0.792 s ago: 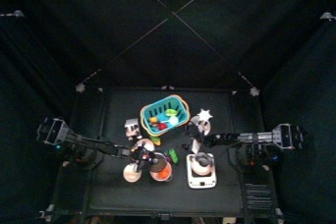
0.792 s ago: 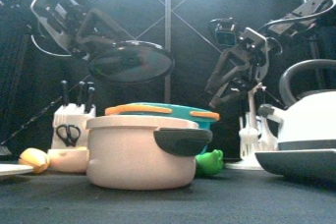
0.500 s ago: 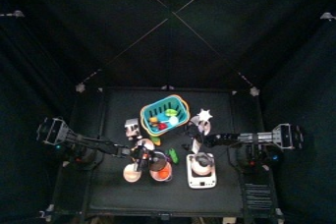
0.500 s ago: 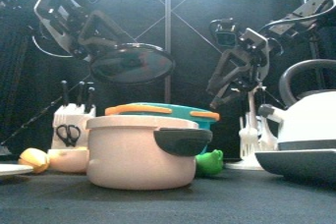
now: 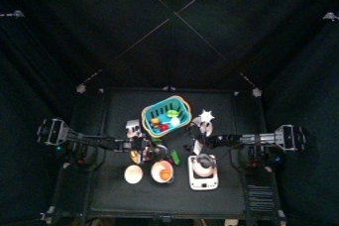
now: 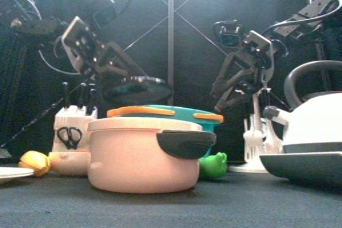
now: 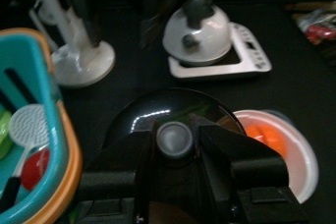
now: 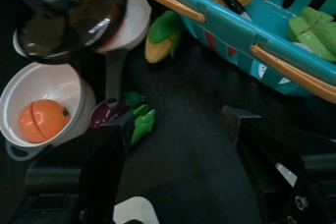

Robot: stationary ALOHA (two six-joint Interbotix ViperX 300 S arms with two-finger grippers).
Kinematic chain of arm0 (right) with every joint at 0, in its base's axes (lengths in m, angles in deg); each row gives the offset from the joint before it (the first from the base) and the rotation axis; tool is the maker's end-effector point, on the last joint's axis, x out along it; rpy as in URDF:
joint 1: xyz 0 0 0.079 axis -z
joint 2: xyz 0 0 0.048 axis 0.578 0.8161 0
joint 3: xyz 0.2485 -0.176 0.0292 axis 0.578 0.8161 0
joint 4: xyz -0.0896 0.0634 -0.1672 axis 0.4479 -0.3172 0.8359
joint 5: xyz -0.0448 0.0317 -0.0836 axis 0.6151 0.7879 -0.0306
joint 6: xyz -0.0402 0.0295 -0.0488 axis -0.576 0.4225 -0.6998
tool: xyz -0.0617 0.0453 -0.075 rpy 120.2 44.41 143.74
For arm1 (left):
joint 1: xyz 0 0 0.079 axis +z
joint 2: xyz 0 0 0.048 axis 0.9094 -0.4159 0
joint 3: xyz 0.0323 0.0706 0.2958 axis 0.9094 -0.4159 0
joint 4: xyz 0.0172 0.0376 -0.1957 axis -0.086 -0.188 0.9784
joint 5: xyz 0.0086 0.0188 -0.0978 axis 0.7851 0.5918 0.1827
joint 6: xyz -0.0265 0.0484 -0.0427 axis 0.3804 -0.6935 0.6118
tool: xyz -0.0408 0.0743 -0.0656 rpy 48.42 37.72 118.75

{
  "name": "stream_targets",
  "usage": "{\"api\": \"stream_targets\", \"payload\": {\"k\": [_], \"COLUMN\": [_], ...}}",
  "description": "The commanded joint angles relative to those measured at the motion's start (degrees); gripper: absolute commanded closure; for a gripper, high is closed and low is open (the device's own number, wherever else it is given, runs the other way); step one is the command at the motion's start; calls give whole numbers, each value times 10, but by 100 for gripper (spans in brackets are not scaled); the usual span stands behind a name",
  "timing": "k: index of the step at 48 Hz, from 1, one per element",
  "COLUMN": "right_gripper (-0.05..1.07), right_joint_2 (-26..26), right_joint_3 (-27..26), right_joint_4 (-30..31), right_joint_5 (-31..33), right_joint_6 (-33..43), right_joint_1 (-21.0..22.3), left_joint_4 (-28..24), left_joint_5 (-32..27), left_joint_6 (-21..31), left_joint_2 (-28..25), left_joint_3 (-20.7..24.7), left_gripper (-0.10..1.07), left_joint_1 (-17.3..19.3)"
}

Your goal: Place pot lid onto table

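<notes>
Lid — dark smoked-glass round pot lid [image 7: 168,135] drops lower, off pink pot [image 6: 144,157], left hand [image 7: 178,159] clamped on knob. Black worktop [image 6: 201,207] next. Right hand [image 8: 197,184] parked, state unclear.

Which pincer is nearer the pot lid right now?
Left. The left pincer is at the pot lid, its jaws around the lid's knob. The right pincer hangs apart from it, on the other side of the pot, beside the basket.

Dark smoked lid [image 7: 171,140] — teal basket [image 7: 33,140], orange-rimmed — white kettle [image 6: 310,112], pale pink pot [image 6: 144,154]
</notes>
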Motion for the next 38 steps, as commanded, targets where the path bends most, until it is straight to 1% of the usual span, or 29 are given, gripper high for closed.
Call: {"api": "stream_targets", "payload": {"k": [1,12,20,26,30,34,38], "right_gripper": [2,2,2,2,2,2,2], "right_joint_2": [-11,-22,-37,-52,-58,-60,-60], "right_joint_3": [-4,1,4,11,15,18,19], "right_joint_4": [1,-2,-2,-3,-3,-7,-11], "right_joint_5": [0,8,16,22,24,25,25], "right_joint_6": [-1,0,0,1,2,2,1], "right_joint_1": [2,2,-2,-3,-3,-3,-4], "left_joint_4": [-9,-8,-7,-2,6,9,9], "left_joint_5": [6,6,1,-4,-4,-4,-5], "left_joint_6": [-1,1,2,2,2,2,1], "left_joint_2": [-32,-105,-130,-137,-138,-139,-139], "left_joint_3": [44,103,133,140,140,138,137], "left_gripper": [57,57,57,57,54,50,42], "left_joint_1": [0,14,26,39,44,47,47]}}
